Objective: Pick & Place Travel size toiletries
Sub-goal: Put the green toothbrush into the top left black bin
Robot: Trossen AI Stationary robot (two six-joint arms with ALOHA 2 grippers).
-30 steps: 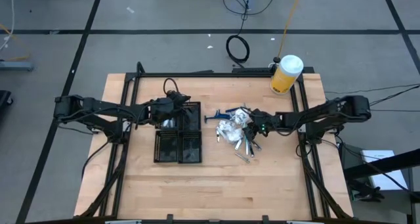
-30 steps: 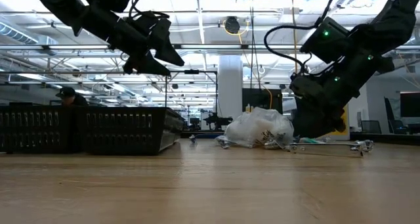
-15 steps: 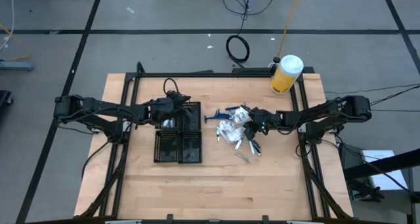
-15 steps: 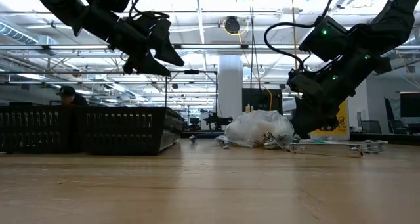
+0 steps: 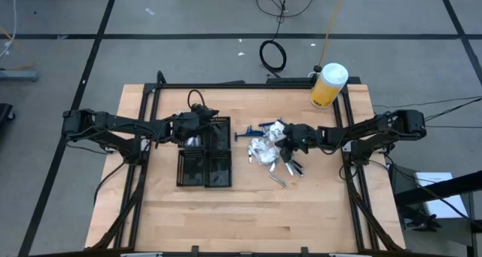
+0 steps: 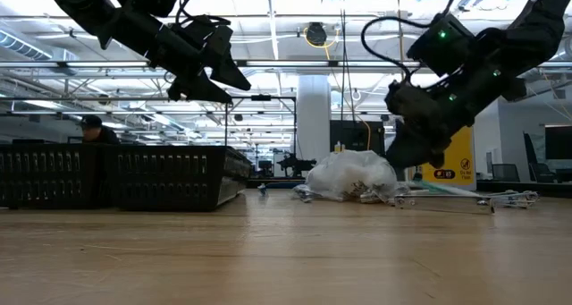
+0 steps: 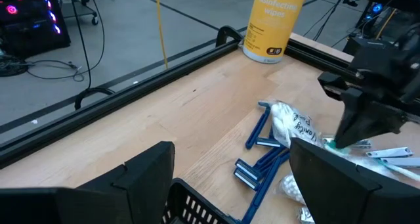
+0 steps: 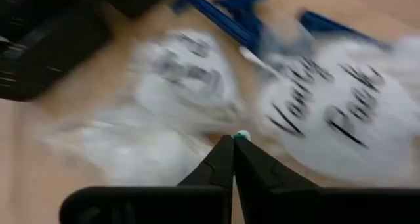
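The travel size toiletries (image 5: 267,148) lie in a heap right of the table's middle: white-clear packets (image 8: 341,112), blue razors (image 7: 262,158) and thin sticks (image 6: 447,190). My right gripper (image 5: 286,142) is shut at the heap's right side, just above the packets (image 6: 353,175). A small green-white tip (image 8: 241,136) shows between its fingertips. My left gripper (image 5: 197,129) hangs open above the far part of the black tray (image 5: 205,166), holding nothing. My right gripper pinches a small green-white end (image 8: 241,136) of a thin item between its two fingertips. The fingers slant down from the table's right side (image 7: 344,129). How the rest of the item runs and whether it is clear of the heap, I cannot tell.
A big yellow jar with a white lid (image 5: 328,85) stands at the table's far right corner. Black frame rails (image 5: 248,84) run along the table's far edge and sides. Bare wood (image 5: 248,212) lies in front of tray and heap.
My right gripper has shut at the heap's right side and risen a little, tipping more level. Loose sticks near the heap have shifted slightly.
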